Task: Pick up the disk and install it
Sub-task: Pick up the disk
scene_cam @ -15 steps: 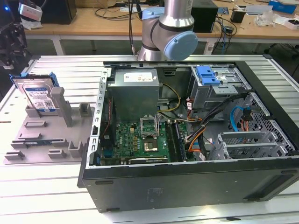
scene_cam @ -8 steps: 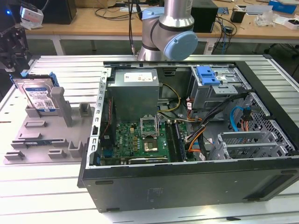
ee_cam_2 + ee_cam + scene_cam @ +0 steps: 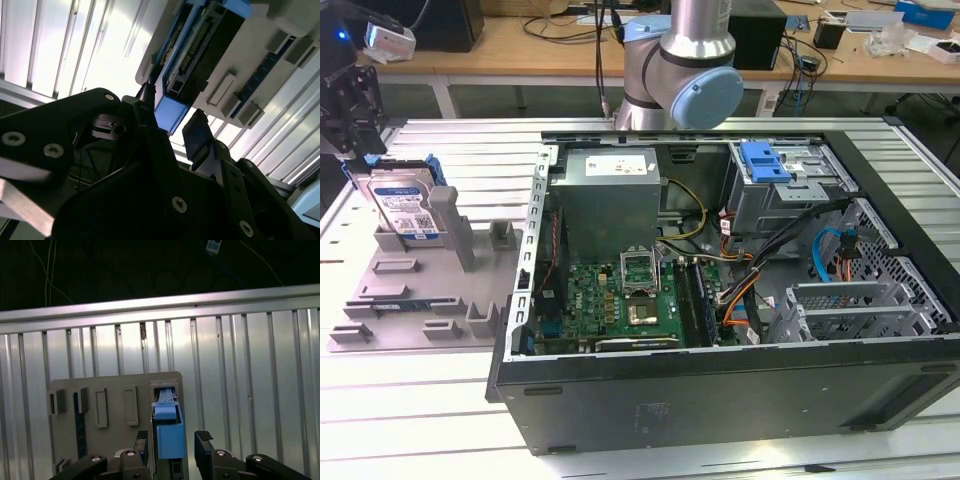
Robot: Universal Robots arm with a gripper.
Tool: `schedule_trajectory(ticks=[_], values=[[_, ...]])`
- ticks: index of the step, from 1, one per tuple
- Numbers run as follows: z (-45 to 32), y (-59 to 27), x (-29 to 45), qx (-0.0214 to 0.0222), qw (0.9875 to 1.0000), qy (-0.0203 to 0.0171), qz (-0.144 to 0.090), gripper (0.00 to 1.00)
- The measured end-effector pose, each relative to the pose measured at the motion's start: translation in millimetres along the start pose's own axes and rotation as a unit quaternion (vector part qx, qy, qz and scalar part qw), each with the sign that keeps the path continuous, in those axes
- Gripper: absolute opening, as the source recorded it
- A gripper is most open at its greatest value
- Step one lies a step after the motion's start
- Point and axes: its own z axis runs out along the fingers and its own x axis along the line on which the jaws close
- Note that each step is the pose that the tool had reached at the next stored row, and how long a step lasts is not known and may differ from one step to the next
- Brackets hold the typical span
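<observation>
- The step in hand looks like the pick-up. The pincer (image 3: 358, 140) hangs right over the disk (image 3: 404, 205), at the exterior view's left.
- The disk stands on its edge in a slot of the grey holder (image 3: 420, 300) on the table (image 3: 470, 140). It is not in the computer case (image 3: 720, 400) yet.
- In the first wrist view the pincer (image 3: 171, 441) is spread open. One of its fingers (image 3: 202, 442) sits on each side of the disk's blue end, not squeezing it.
- I think a good grab needs the fingers to close evenly on both sides, so the disk does not tip.
- A tall grey post (image 3: 445, 215) stands just beside the disk, so that side is tight. Above the disk the way is open.
- The case lies open, well apart, toward the exterior view's right. It has metal walls and many wires (image 3: 745, 285) inside.
</observation>
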Motion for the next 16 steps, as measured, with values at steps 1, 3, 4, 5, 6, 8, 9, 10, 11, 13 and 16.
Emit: schedule_trajectory(ticks=[1, 3, 4, 5, 6, 8, 9, 10, 11, 13, 16], values=[[0.3, 0.0, 0.1, 0.0000, 1.0000, 0.0000, 0.000, 0.50], [2.3, -0.3, 0.2, 0.0001, 1.0000, 0.0000, -0.001, 0.50], [3.0, -0.3, 0.2, 0.0000, 1.0000, 0.0000, -0.002, 0.50], [3.4, -0.3, 0.2, 0.0001, 1.0000, 0.0001, -0.004, 0.50], [3.6, -0.3, 0.2, 0.0002, 1.0000, 0.0001, -0.006, 0.50], [4.2, -0.3, 0.2, 0.0006, 0.9999, 0.0002, -0.015, 0.50], [4.6, -0.3, 0.2, 0.0008, 0.9998, 0.0002, -0.020, 0.50], [4.9, -0.3, 0.1, 0.0010, 0.9997, 0.0003, -0.024, 0.50], [5.6, -0.4, 0.1, 0.0011, 0.9997, 0.0003, -0.026, 0.50], [5.9, -0.3, 0.1, 0.0010, 0.9997, 0.0003, -0.026, 0.50], [6.2, -0.3, 0.1, 0.0010, 0.9997, 0.0003, -0.026, 0.50]])
